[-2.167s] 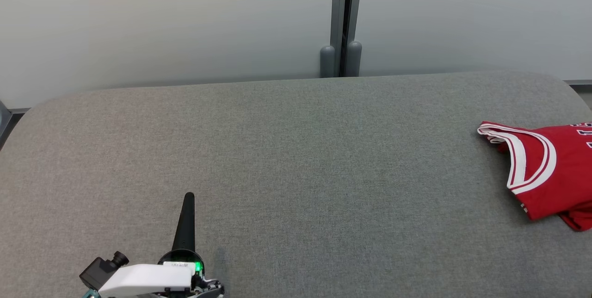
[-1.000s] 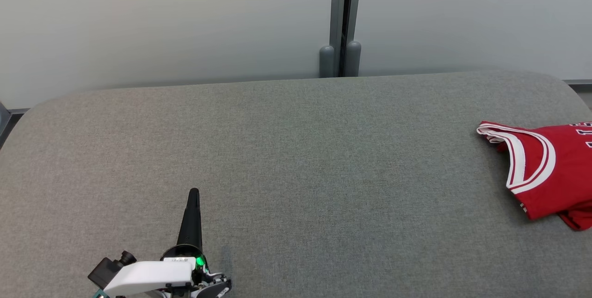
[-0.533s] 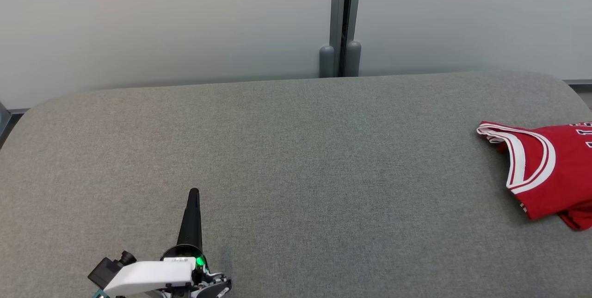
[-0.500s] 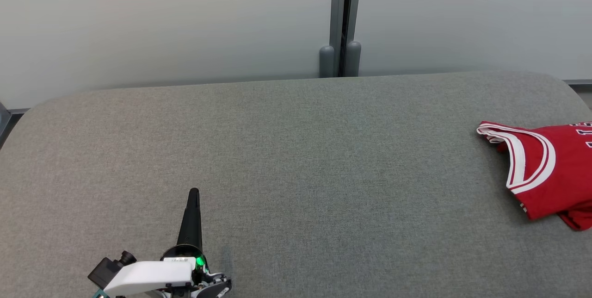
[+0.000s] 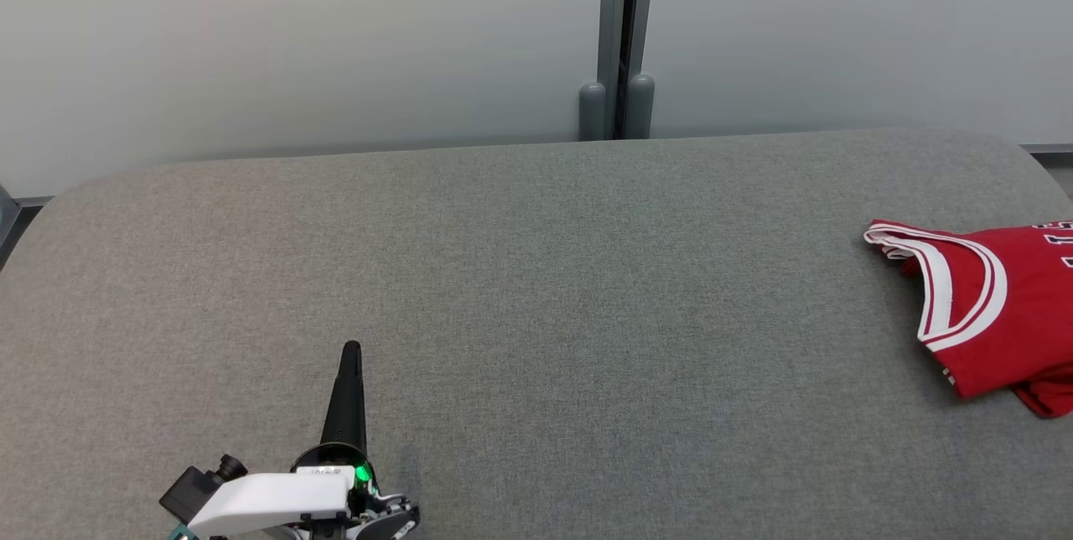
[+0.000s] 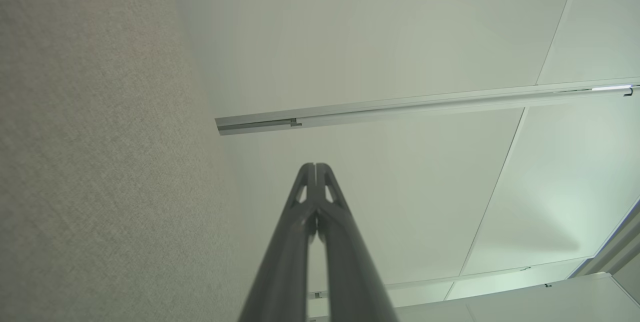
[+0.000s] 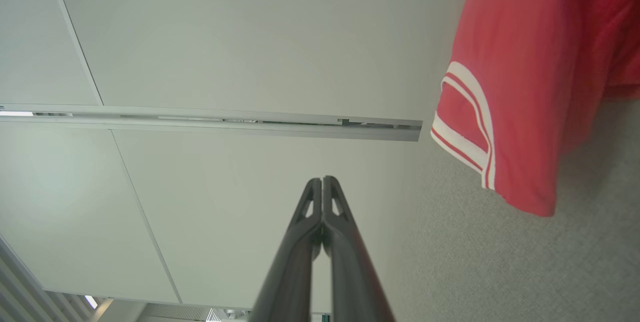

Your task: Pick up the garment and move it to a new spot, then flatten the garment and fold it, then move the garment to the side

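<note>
The grey padded surface [image 5: 536,288] spreads out before me. The red garment [image 5: 997,314], trimmed in white, lies at its three o'clock edge. My left pincer [image 5: 350,351] sits at seven o'clock, fingers pressed together, holding nothing. My right pincer [image 7: 322,180] is closed and empty too, the garment near its one o'clock.

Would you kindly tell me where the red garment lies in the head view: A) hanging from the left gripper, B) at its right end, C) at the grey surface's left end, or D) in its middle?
B: the red garment lies on the grey surface at its right end, well apart from the shut left gripper.
</note>
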You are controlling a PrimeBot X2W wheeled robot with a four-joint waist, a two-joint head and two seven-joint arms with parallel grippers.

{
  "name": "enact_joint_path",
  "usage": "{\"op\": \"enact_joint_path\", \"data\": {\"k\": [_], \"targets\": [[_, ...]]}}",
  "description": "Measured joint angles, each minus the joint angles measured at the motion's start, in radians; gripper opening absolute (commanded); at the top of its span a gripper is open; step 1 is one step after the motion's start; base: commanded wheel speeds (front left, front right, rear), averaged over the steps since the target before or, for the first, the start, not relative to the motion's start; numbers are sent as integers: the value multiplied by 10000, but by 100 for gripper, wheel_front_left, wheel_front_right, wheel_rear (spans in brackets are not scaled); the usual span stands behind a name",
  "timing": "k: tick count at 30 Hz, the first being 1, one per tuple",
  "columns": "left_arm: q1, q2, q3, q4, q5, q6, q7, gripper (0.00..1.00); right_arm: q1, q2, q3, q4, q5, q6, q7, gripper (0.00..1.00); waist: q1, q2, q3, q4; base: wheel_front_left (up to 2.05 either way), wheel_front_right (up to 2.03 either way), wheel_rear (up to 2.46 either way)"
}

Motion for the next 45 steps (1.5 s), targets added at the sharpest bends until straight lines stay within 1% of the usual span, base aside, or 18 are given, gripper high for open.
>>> {"op": "enact_joint_path", "data": {"k": [45], "targets": [[0, 0, 0, 2, 0, 0, 0, 0, 0, -4, 2, 0, 0, 0, 0, 0, 0, 1, 0, 0, 0, 0, 0]]}}
